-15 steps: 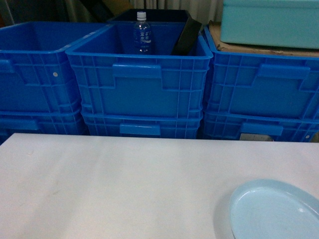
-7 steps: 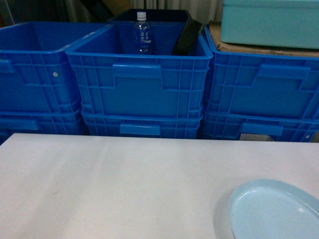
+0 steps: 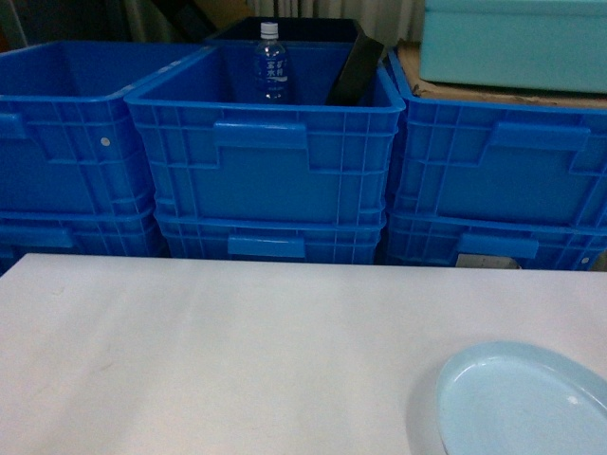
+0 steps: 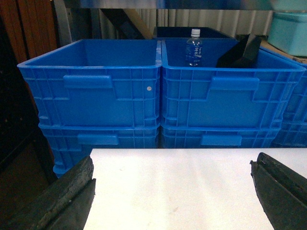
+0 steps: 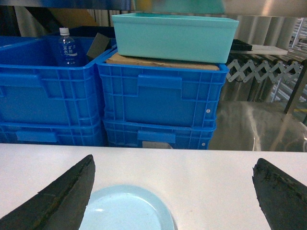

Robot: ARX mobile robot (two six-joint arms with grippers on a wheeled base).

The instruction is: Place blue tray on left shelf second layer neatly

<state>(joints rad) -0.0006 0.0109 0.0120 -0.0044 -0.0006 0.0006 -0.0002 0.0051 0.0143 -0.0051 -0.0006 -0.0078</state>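
Head view: blue tray (image 3: 520, 403) lies untouched on the desk (image 3: 237, 351), near-right corner. Our right gripper (image 5: 175, 191) hangs short of it, jaws spread; left gripper (image 4: 172, 191) likewise spread, empty. Pickup and shelving remain.

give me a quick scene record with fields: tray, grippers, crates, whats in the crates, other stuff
tray: blue tray lying flat on the white table, near right corner, untouched
left gripper: open, empty, above the table
right gripper: open, empty, on the near side of the tray
crates: deep-blue ribbed crates stacked behind the table
crate contents: water bottle upright, a black object leaning
other: turquoise box on the right stack
shelf: cannot tell
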